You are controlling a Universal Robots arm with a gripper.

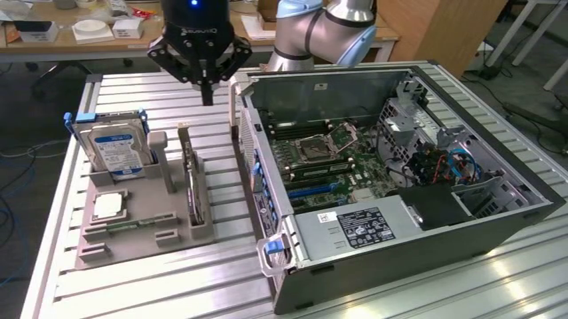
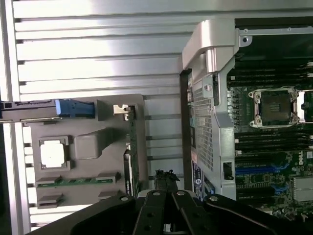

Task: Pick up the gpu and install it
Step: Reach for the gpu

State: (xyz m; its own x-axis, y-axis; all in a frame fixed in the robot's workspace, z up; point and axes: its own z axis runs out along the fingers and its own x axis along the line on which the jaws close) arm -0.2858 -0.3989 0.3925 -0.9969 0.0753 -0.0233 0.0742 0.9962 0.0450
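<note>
The gpu (image 1: 189, 178) stands on edge in a slot of the grey holder (image 1: 142, 232) on the table, a thin green card with a metal bracket at its far end. The wrist view sees it edge-on as a narrow green strip, the gpu (image 2: 130, 155). My gripper (image 1: 207, 100) hangs above the table beyond the card's far end, between the holder and the open computer case (image 1: 390, 166). Its fingers are shut and hold nothing. In the wrist view the gripper (image 2: 165, 180) shows its black fingertips pressed together beside the case wall.
The holder also carries a silver hard drive (image 1: 112, 149) with a blue-white label, a square processor (image 1: 108, 206) and a memory stick (image 1: 124, 226). Inside the case lies the motherboard (image 2: 274, 147) with blue slots (image 1: 310, 189). A slatted aluminium table (image 1: 151, 93) lies beneath.
</note>
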